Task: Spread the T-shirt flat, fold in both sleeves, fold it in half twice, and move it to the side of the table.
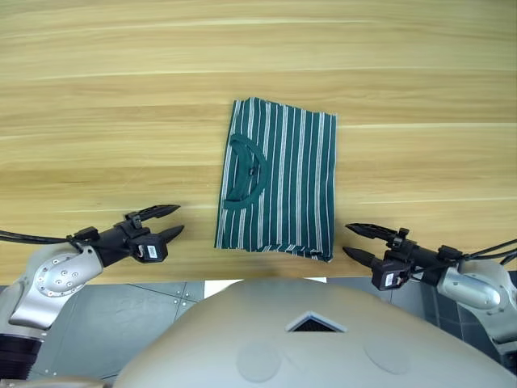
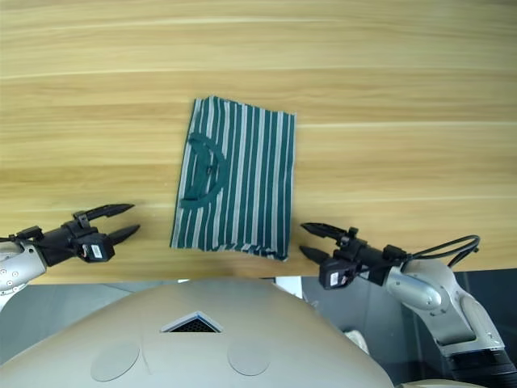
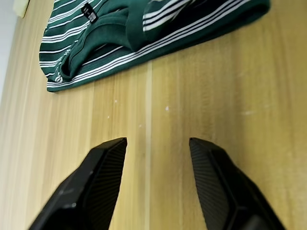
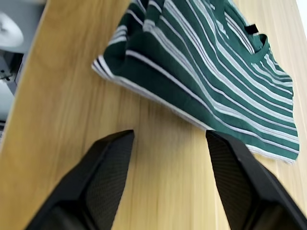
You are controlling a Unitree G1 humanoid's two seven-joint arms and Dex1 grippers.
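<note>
We find the striped T-shirt folded narrow on the worktop, its long axis running straight away from us. The left tool and right tool flank its near end, both open and empty, with the right tool nearer.

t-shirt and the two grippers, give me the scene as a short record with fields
garment: dark green, white-striped T-shirt, folded into a rectangle, collar facing up near its left edge
surface: light wooden table, shirt lying flat close to the near edge
left gripper: open, empty, to the left of the shirt, not touching it
right gripper: open, empty, to the right of the shirt's near corner, not touching it
task state: shirt not yet at the table's side
</note>
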